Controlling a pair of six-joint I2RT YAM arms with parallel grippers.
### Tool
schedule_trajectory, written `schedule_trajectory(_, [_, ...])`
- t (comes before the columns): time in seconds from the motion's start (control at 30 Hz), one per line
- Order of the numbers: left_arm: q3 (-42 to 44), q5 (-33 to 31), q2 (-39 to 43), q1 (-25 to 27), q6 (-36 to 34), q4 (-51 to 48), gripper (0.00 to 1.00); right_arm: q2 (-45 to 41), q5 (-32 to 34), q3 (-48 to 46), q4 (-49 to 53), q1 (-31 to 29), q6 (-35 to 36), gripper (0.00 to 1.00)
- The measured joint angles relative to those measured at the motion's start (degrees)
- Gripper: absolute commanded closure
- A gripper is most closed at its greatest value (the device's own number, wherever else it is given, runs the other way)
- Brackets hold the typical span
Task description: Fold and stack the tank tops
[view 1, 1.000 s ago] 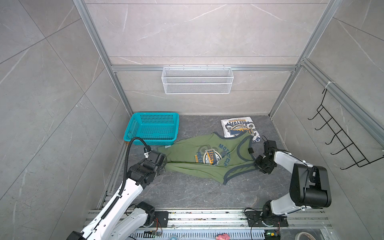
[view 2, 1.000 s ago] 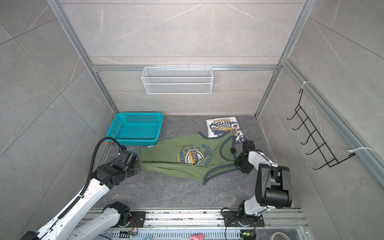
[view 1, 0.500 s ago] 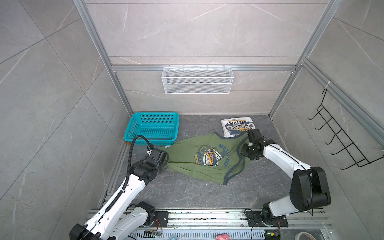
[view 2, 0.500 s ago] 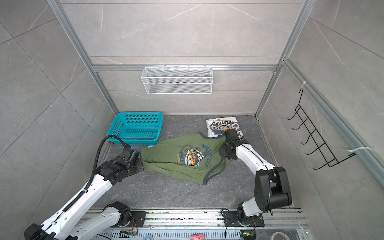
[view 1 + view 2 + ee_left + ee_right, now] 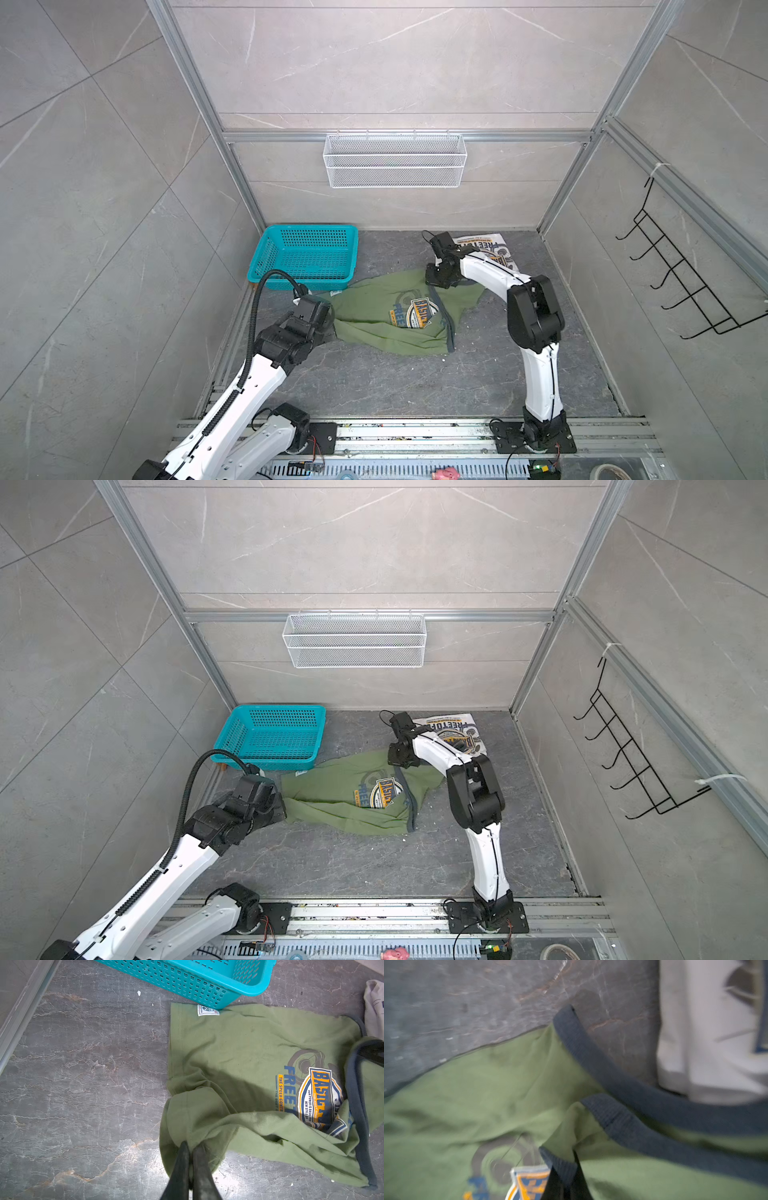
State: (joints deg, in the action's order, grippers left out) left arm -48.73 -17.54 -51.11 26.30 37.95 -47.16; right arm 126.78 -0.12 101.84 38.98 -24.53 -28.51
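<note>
On open floor (image 5: 395,386), left hand (image 5: 192,1145) grips green top (image 5: 374,307) by hem, right hand (image 5: 563,1162) by trimmed strap

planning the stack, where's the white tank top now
In both top views the white tank top lies back right on the floor, partly behind the right arm, beyond the olive tank top.

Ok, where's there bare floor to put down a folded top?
Widest bare floor: the strip between the green top and the front rail. A smaller patch lies at the back, between the basket and the white top. Crowded: the middle, where the green top sprawls up to the basket, and the back right corner.
</note>
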Motion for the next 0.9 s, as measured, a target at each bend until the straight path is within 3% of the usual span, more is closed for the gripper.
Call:
schedule_trajectory(0.23, [-0.1,4.9,-2.2,0.7,-1.0,2.1,1.0,6.6,2.8,7.5,7.1,3.5,-2.2,1.0])
schedule_trajectory(0.47, [-1.5,6.6,-11.8,9.9,-1.4,6.1,1.0,7.0,3.5,8.2,8.5,11.0,-3.0,1.0])
schedule_trajectory(0.7, [-7.8,7.2,-21.6,14.3,-1.3,10.3,1.0,8.9,4.0,11.4,9.4,18.1,-3.0,1.0])
schedule_trajectory(0.9, [-12.5,6.6,-27.0,17.3,-1.4,12.4,1.0,9.4,4.2,12.4,9.5,20.4,-1.8,1.0])
